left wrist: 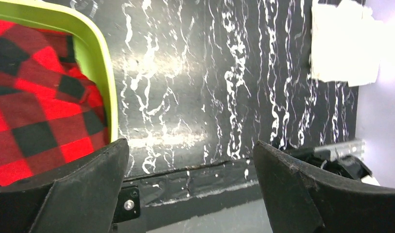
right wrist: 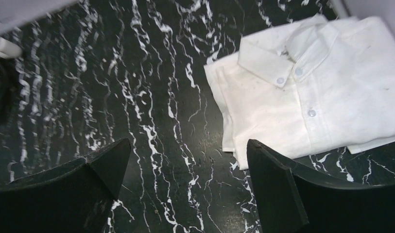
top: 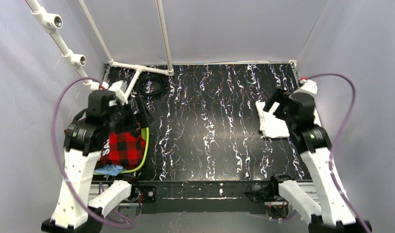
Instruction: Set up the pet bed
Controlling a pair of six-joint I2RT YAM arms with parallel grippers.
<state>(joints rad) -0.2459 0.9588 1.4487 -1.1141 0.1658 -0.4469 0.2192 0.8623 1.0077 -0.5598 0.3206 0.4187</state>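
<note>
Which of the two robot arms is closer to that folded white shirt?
Right. The right end effector hangs at the folded white shirt's edge; the left end effector sits across the table, over the green bin with plaid fabric.

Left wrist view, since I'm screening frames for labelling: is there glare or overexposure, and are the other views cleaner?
Left wrist: glare smears across the table beside the pet bed, and the white shirt is blown out. Right wrist: shirt sharp, buttons readable. Top: evenly lit, no glare.
</note>
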